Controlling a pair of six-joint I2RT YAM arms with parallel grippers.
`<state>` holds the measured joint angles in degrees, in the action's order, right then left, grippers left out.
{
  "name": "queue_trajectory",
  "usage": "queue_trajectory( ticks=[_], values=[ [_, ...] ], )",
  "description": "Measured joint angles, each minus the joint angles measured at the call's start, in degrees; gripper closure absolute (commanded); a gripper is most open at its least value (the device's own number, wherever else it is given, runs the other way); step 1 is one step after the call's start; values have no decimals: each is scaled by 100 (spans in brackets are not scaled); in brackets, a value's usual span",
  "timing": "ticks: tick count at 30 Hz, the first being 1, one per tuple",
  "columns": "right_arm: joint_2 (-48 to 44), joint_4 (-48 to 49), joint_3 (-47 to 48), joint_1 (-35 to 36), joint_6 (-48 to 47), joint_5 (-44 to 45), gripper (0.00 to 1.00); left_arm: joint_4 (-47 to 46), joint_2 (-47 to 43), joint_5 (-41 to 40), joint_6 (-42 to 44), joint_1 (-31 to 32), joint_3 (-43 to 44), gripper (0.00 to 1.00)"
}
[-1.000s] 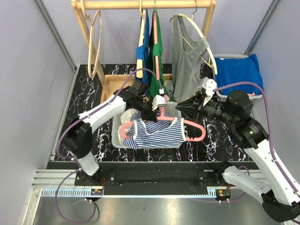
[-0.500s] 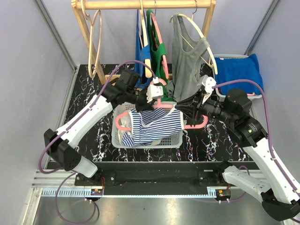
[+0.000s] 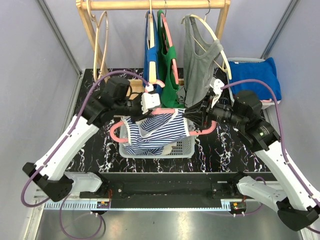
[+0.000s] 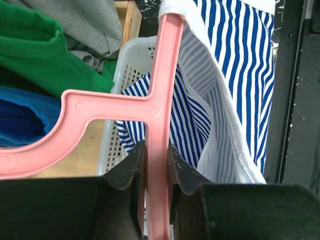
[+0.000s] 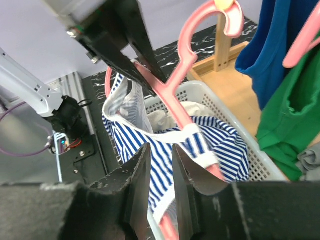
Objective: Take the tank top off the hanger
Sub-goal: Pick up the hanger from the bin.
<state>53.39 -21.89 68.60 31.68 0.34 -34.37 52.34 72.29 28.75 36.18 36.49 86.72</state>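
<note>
Our left gripper (image 4: pixel 156 155) clamps the flat stem of the smooth pink hanger (image 4: pixel 160 75). The striped tank top (image 4: pixel 235 65) sags from it over the lattice basket (image 3: pixel 186 145). Whether the right gripper (image 5: pixel 160 155), jaws narrow, grips anything, we cannot tell.

The hanger (image 4: pixel 159 75) rising from the left pincer (image 4: pixel 156 147) is showing plain pink. Right of the pincer, the tank top (image 4: pixel 235 75) is showing blue-and-white stripes. Left of it, the green garment (image 4: pixel 45 60), blue garment (image 4: pixel 25 120), grey garment (image 4: pixel 80 20) and white basket (image 4: pixel 127 65) are showing.
</note>
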Motion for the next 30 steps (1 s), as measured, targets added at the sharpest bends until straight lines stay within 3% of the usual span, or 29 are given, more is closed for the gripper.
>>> queue_trajectory(
  ticks=[3,8,18,27,30],
  values=[
    [184,-39,164,-2,-74,-210,56,-17,-538,245,514,-13,-356,97],
    [586,-138,872,0,-188,-920,57,20,-1384,562,1106,31,-837,97],
    [1099,-125,1093,4,282,-2780,56,-149,-1226,662,1412,33,-835,97],
    [1320,-846,1091,11,203,-3014,56,-186,-1215,621,1836,33,-817,97],
    [1432,-1073,1093,52,118,-2946,61,-184,-1191,592,1969,33,-717,97]
  ],
)
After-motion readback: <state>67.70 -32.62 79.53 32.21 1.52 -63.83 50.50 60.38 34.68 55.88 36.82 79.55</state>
